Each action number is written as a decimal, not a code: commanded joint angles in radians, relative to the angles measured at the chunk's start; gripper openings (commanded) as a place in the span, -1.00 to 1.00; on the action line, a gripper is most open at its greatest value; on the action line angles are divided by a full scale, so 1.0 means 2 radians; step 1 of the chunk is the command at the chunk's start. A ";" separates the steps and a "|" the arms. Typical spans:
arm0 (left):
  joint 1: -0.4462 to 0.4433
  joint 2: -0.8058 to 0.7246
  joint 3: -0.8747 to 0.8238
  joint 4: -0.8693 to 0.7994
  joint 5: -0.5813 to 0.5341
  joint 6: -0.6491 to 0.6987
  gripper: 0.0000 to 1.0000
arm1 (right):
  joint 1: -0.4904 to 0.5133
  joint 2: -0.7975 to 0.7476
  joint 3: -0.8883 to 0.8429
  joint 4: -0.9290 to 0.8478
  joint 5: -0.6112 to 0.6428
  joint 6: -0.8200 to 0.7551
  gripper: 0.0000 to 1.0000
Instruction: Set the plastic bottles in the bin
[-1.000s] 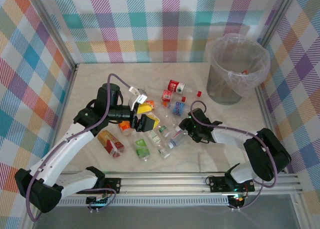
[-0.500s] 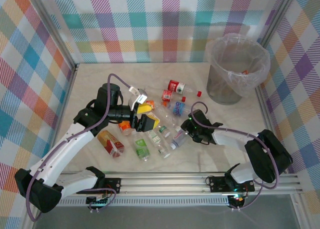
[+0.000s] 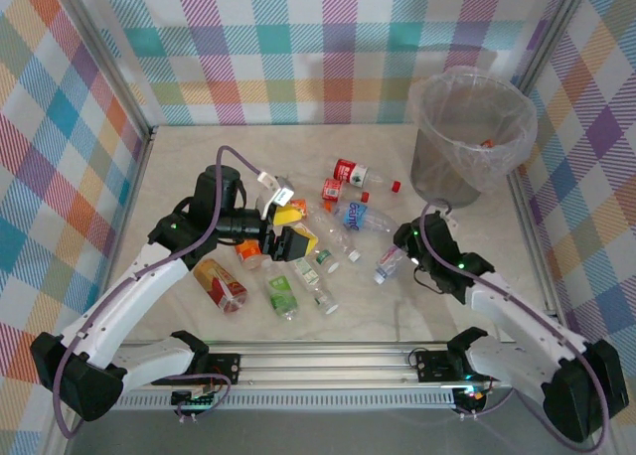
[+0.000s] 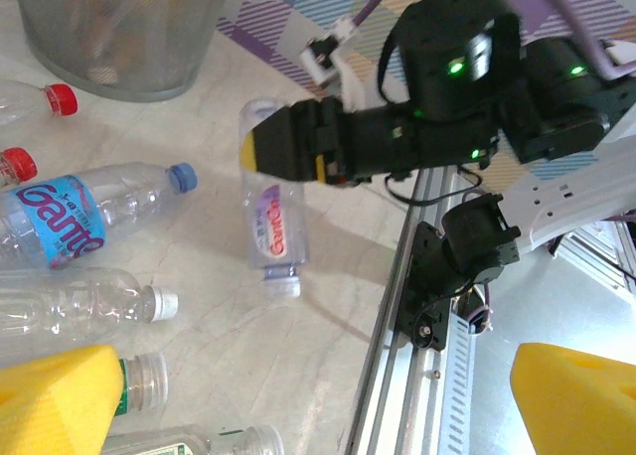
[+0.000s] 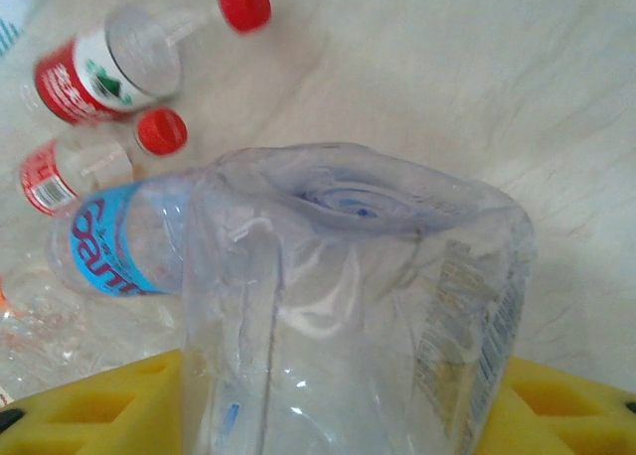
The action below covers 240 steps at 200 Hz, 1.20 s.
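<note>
The right gripper (image 4: 263,145) is pinching a clear bottle (image 5: 348,296) with a blue-and-pink label. Its yellow pads (image 5: 89,405) are pressed against the bottle's sides near the base (the thin wall looks dented where they bear on it). From the left wrist camera, this bottle hangs cap-down below the fingers, with a shadow beside it on the table (image 3: 447,296). It seems to be off the surface, though I can't be sure the cap is free of it.

In the top view, the bin (image 3: 442,182) stands at 1 o'clock from the right gripper, close by, with its crinkly liner folded over the rim. At 10 o'clock lies a blue-labelled bottle (image 3: 356,215) with a blue cap. Farther out, at 11 o'clock, is a red-labelled bottle (image 3: 348,170) with a red cap.

At 9 o'clock the left gripper (image 3: 295,228) hovers over the main cluster with its yellow pads spread wide. A green-labelled bottle (image 3: 283,296) lies at its 6 o'clock and an orange-brown bottle (image 3: 221,284) at its 8 o'clock, both flat on the table.
</note>
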 commanded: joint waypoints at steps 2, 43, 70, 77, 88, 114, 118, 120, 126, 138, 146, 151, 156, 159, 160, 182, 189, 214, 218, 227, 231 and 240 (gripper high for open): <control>-0.009 0.000 0.005 0.005 0.000 0.000 1.00 | -0.011 -0.037 0.048 -0.050 0.042 -0.087 0.22; -0.010 -0.006 0.003 0.008 -0.005 0.001 1.00 | -0.018 -0.052 0.138 -0.061 0.061 -0.190 0.22; -0.010 -0.011 0.000 0.012 -0.010 -0.001 1.00 | -0.019 -0.038 0.201 -0.041 0.081 -0.264 0.22; -0.010 -0.012 -0.001 0.014 -0.014 -0.001 1.00 | -0.019 -0.032 0.216 -0.035 0.087 -0.284 0.22; -0.010 -0.020 -0.006 0.022 -0.024 -0.004 1.00 | -0.020 -0.022 0.239 -0.022 0.098 -0.314 0.22; -0.010 -0.045 -0.029 0.062 -0.054 -0.019 1.00 | -0.024 0.008 0.294 0.009 0.113 -0.375 0.21; -0.011 -0.050 -0.033 0.068 -0.058 -0.021 1.00 | -0.025 0.013 0.303 0.014 0.117 -0.383 0.21; -0.011 -0.052 -0.035 0.071 -0.061 -0.023 1.00 | -0.026 0.017 0.307 0.015 0.119 -0.387 0.21; -0.010 -0.058 -0.041 0.082 -0.068 -0.027 1.00 | -0.030 0.025 0.319 0.022 0.124 -0.398 0.21; -0.011 -0.069 -0.052 0.109 -0.083 -0.036 1.00 | -0.037 0.043 0.345 0.037 0.130 -0.419 0.20; -0.011 -0.076 -0.059 0.120 -0.091 -0.042 1.00 | -0.043 0.055 0.361 0.051 0.134 -0.433 0.20; -0.010 -0.079 -0.063 0.127 -0.094 -0.045 1.00 | -0.046 0.062 0.369 0.060 0.137 -0.441 0.20; -0.011 -0.082 -0.068 0.134 -0.097 -0.050 1.00 | -0.050 0.070 0.377 0.069 0.140 -0.449 0.20; -0.011 -0.084 -0.070 0.139 -0.098 -0.052 1.00 | -0.053 0.074 0.381 0.075 0.142 -0.454 0.20; -0.011 -0.085 -0.071 0.141 -0.098 -0.052 1.00 | -0.054 0.076 0.383 0.076 0.142 -0.456 0.20; -0.011 -0.098 -0.094 0.180 -0.107 -0.072 1.00 | -0.075 0.108 0.416 0.113 0.146 -0.487 0.18; -0.010 -0.101 -0.100 0.193 -0.108 -0.078 1.00 | -0.083 0.119 0.426 0.121 0.146 -0.494 0.18; -0.011 -0.110 -0.113 0.207 -0.126 -0.083 1.00 | -0.119 0.160 0.461 0.145 0.148 -0.521 0.18; -0.011 -0.111 -0.115 0.209 -0.127 -0.082 1.00 | -0.125 0.166 0.467 0.146 0.147 -0.531 0.17; -0.011 -0.114 -0.119 0.214 -0.131 -0.082 1.00 | -0.138 0.183 0.481 0.147 0.146 -0.537 0.17; -0.011 -0.115 -0.120 0.215 -0.133 -0.081 1.00 | -0.144 0.190 0.486 0.149 0.146 -0.541 0.17; -0.011 -0.117 -0.121 0.215 -0.139 -0.081 1.00 | -0.156 0.204 0.500 0.149 0.146 -0.549 0.16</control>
